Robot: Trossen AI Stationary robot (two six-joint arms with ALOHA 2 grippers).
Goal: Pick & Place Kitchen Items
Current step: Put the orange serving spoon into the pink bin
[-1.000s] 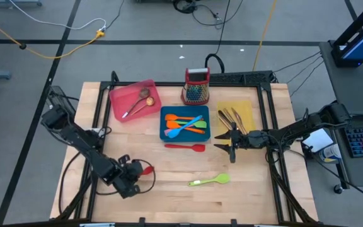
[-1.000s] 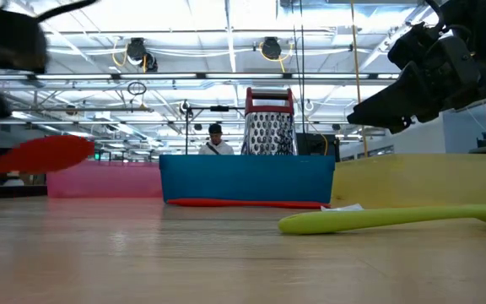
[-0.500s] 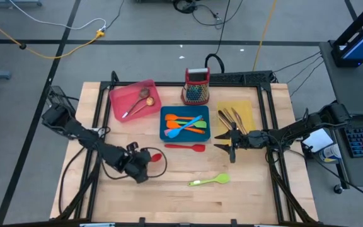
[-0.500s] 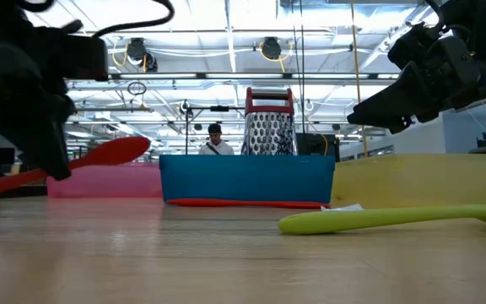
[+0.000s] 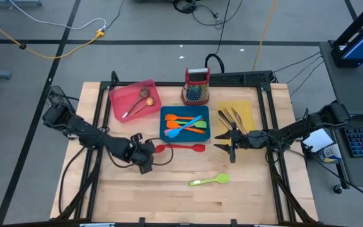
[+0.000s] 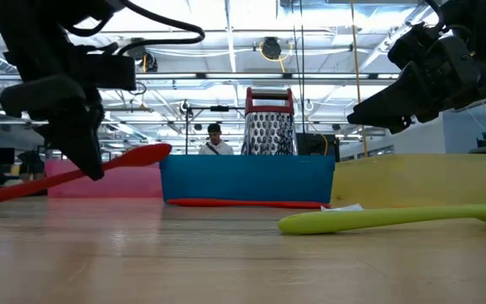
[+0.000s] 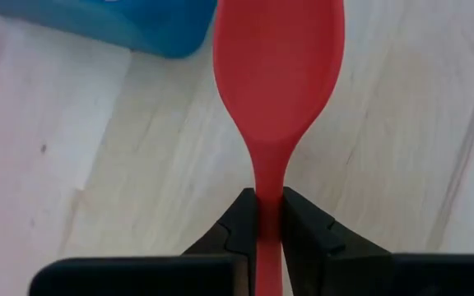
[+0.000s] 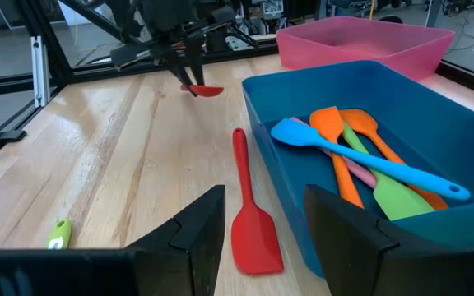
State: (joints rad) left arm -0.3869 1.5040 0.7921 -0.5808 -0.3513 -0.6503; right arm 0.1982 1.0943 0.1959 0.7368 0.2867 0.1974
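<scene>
While the left end effector (image 5: 149, 156) pinches the red spoon (image 7: 278, 74) by its handle, it sits left of centre in the high view, much nearer the blue tray (image 5: 165, 133) than a second ago, when it was at the lower left. In the low view the spoon is off the surface (image 5: 169, 195), bowl tilted upward at centre left, just short of the tray wall. The left wrist view confirms both fingers (image 7: 241, 220) pressed against the slim handle, with the tray corner at upper left. Judgement: transport is well advanced; release into the blue tray appears to be the next step, and it needs further travel to clear the wall.

The right end effector (image 5: 230, 142) waits at centre right beside the yellow tray (image 5: 252, 113), fingers spread, holding nothing. A red spatula (image 5: 186, 147) lies on the surface just below the blue tray, and a green spoon (image 5: 209, 181) lies lower centre; both are unplaced. Other utensils already occupy the three trays.
</scene>
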